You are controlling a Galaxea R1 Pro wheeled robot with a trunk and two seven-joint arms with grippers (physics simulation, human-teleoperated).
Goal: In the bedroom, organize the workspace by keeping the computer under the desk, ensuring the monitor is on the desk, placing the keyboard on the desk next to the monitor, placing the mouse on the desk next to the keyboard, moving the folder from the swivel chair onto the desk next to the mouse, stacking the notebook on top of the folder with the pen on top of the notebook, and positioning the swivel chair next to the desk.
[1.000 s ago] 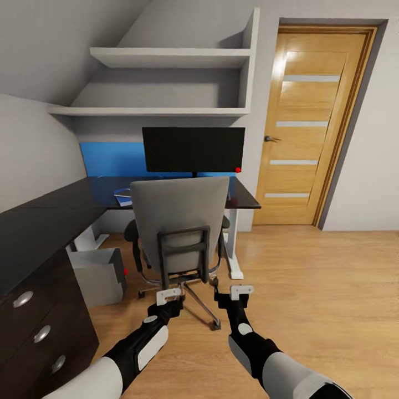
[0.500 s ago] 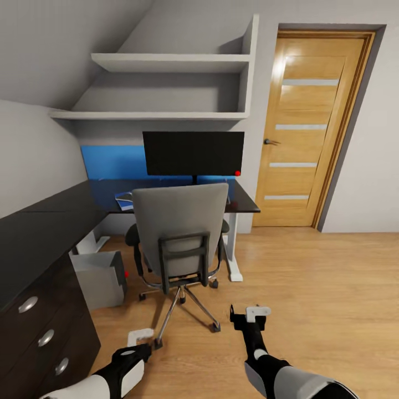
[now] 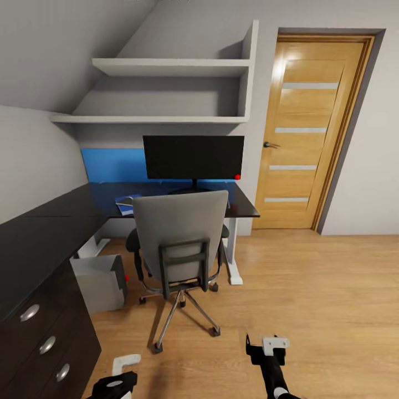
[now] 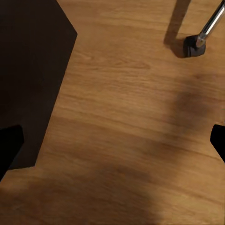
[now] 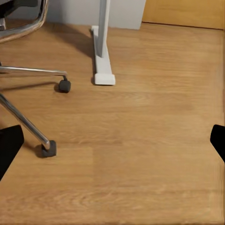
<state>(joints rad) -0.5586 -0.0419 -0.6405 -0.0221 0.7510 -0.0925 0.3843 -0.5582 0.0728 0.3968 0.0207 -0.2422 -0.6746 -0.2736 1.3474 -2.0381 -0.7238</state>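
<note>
- Swivel chair (image 3: 178, 250), one, its grey back toward the camera, seat facing the desk (image 3: 50, 221)
- Monitor (image 3: 193, 157), one, upright on the desk, long axis left-right
- Computer (image 3: 101, 281) on the floor under the desk; blue folder (image 3: 124, 203) flat on top
- Left gripper (image 3: 125, 367) and right gripper (image 3: 270, 346) low over the floor, jaws spread, empty

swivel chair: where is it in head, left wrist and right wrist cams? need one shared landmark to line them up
Head view: swivel chair stands centre frame, its back to the camera, tucked at the desk.
Left wrist view: one chrome leg ending in a castor, in a corner of the picture.
Right wrist view: seat edge, chrome legs and two castors along one side, beside the desk's white leg.
Shared landmark: the chair's chrome base on the wood plank floor.
</note>
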